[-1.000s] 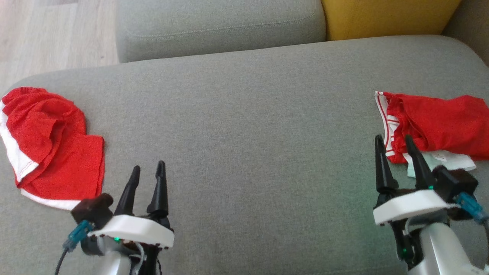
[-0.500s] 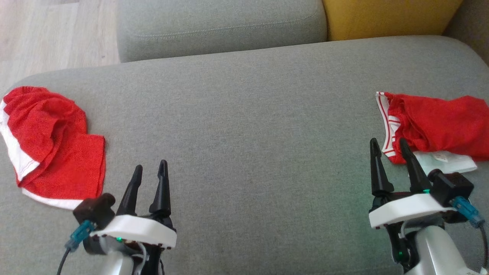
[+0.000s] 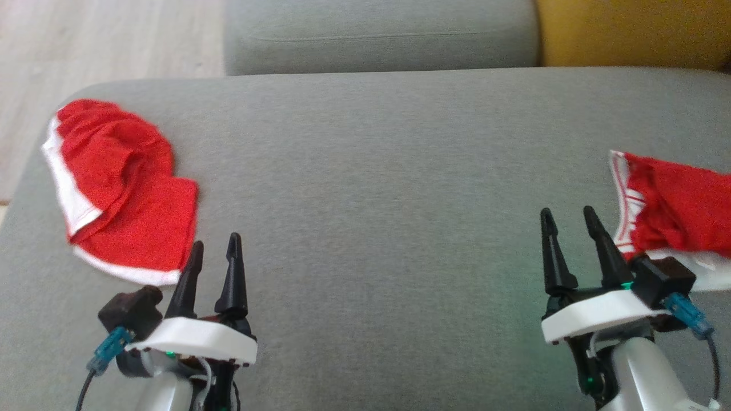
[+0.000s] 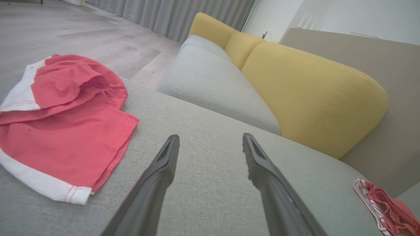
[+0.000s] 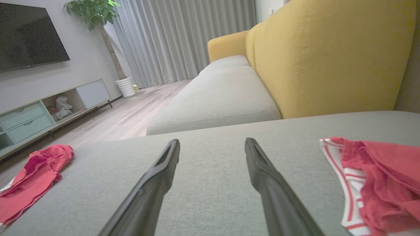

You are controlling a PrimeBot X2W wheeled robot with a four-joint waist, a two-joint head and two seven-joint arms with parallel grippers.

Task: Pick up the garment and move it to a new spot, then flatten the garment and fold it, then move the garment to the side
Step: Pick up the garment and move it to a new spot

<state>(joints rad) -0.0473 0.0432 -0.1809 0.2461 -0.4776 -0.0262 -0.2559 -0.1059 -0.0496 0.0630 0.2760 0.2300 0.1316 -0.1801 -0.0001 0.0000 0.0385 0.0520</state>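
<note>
Grey woven fabric carries everything in the head view: the seat cushion [image 3: 371,188] lies under both arms. The left end effector [image 3: 215,242] stands wide open and empty. A loosely folded garment [image 3: 125,182], red with a white hem, lies just ahead and to its left. The right end effector [image 3: 567,212] is equally spread and holds nothing. The crumpled garment [image 3: 679,211], red with a striped waistband, lies just off its right finger and runs out of frame. I judge the left garment to be the piece to pick up.

From the left wrist, the folded garment [image 4: 65,124] sits left of the fingers, and a yellow backrest [image 4: 311,98] rises ahead to the right.

From the right wrist, the crumpled garment [image 5: 377,177] lies right of the fingers, with bare cushion directly ahead. A television [image 5: 29,32] and a potted plant [image 5: 95,9] stand far off.

Nothing blocks the reach. A straight close would probably catch air instead of cloth, since the garment lies to one side. Pinching the hem alone could leave the bunched remainder dragging.
</note>
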